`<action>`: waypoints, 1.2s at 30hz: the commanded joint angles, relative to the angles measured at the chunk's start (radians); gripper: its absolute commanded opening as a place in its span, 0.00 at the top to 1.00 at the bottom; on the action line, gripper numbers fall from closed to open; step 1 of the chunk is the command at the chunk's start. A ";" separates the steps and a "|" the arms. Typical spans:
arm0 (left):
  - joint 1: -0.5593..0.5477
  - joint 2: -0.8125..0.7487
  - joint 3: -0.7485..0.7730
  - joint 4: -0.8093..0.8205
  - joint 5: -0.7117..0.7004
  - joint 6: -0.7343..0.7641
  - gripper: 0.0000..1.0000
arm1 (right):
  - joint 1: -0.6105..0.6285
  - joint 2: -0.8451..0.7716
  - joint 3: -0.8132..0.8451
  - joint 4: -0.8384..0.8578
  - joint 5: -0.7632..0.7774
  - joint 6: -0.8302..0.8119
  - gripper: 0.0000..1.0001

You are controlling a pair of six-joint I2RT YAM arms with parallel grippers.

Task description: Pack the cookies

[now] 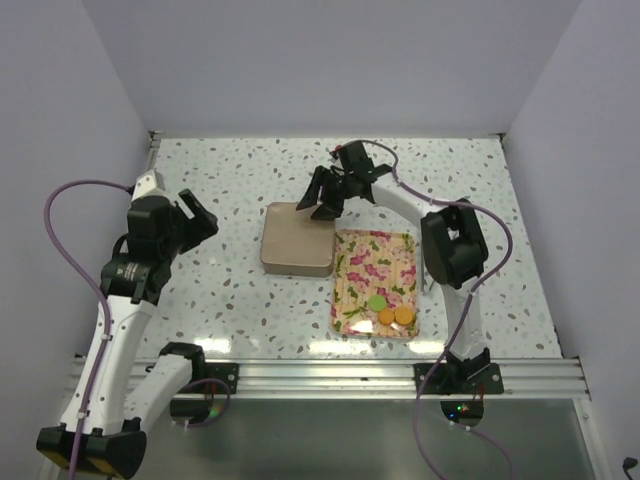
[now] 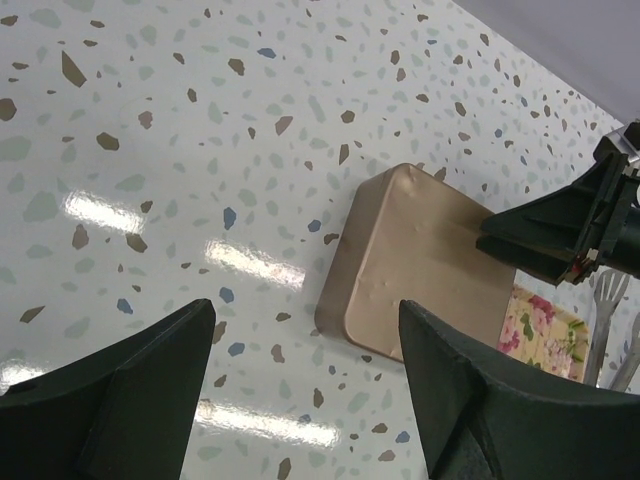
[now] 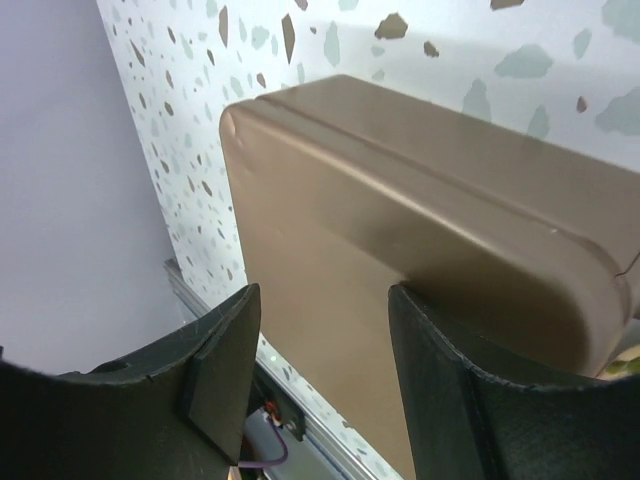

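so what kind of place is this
Probably a robot lab test cell: plain white walls box in a speckled table, the left arm and right arm are bolted to a metal rail at its near edge, and the props are a brown box and a floral tray of cookies.

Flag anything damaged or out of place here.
The tan box has a slightly dented lid, with small creases near one corner in the left wrist view. Otherwise tidy: three cookies sit on the floral tray.
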 commanded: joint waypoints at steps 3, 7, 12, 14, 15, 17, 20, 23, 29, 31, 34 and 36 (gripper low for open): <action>0.003 -0.026 -0.016 -0.012 0.007 -0.018 0.21 | -0.025 0.027 0.031 0.013 -0.016 0.000 0.43; 0.003 -0.034 -0.025 -0.009 0.003 -0.017 0.21 | -0.025 0.028 0.028 0.027 -0.027 0.001 0.43; 0.005 -0.044 -0.033 0.004 -0.037 -0.014 0.21 | -0.027 -0.008 0.069 0.029 -0.031 -0.010 0.43; 0.005 -0.060 -0.042 0.011 -0.071 -0.011 0.21 | -0.027 -0.024 0.101 0.003 -0.030 -0.029 0.42; 0.005 -0.066 -0.045 0.019 -0.083 -0.011 0.21 | -0.027 -0.030 0.137 -0.011 -0.025 -0.037 0.41; 0.005 -0.089 -0.057 0.033 -0.123 -0.012 0.20 | -0.028 -0.051 0.170 -0.054 -0.021 -0.056 0.41; 0.005 -0.113 -0.067 0.065 -0.149 -0.009 0.20 | -0.028 -0.120 0.203 -0.091 -0.010 -0.076 0.40; 0.003 -0.124 -0.068 0.117 -0.078 0.030 0.20 | -0.025 -0.208 0.181 -0.118 0.006 -0.094 0.38; 0.005 0.001 -0.048 0.506 0.623 0.080 0.17 | 0.018 -0.660 -0.120 -0.292 0.282 -0.226 0.01; 0.003 0.090 -0.131 0.777 1.014 -0.122 0.17 | -0.055 -0.806 -0.266 -0.147 -0.007 -0.148 0.01; 0.009 0.104 -0.040 0.832 0.791 -0.135 0.03 | -0.120 -0.858 -0.391 -0.102 -0.139 -0.069 0.01; -0.050 0.136 0.211 0.255 0.325 0.021 0.00 | -0.018 -0.893 -0.207 -0.399 0.261 -0.269 0.01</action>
